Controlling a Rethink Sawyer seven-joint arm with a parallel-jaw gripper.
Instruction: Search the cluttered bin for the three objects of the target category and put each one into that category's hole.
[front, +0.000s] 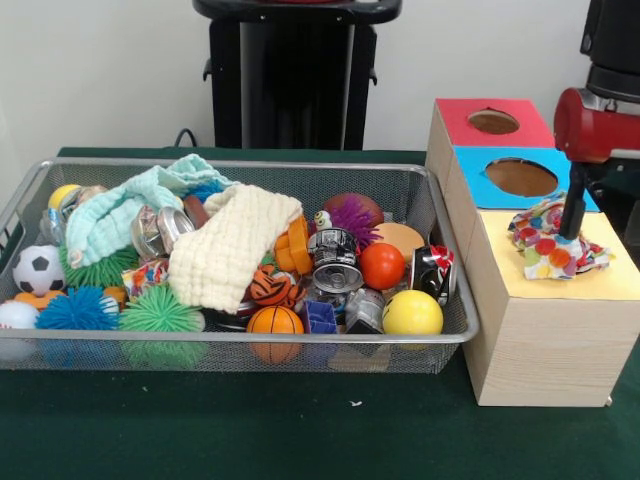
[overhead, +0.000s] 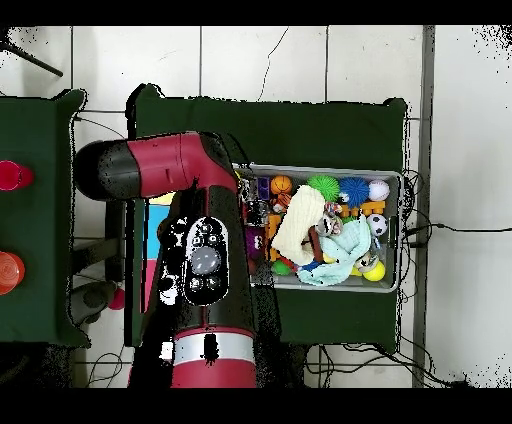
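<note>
I see the gripper (front: 568, 232) at right of front view, pressed down into a polka-dot cloth (front: 548, 244) on the box's yellow section (front: 560, 285); can't tell jaw state. Wire bin (front: 452, 335) at left holds a cream cloth (front: 233, 245) and a mint cloth (front: 128, 208) w/ balls, cans.

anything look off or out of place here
A polka-dot cloth lies bunched on the wooden box's yellow top with the tool on it, covering where a hole would be. The bin is cluttered, but nothing has spilled.
</note>
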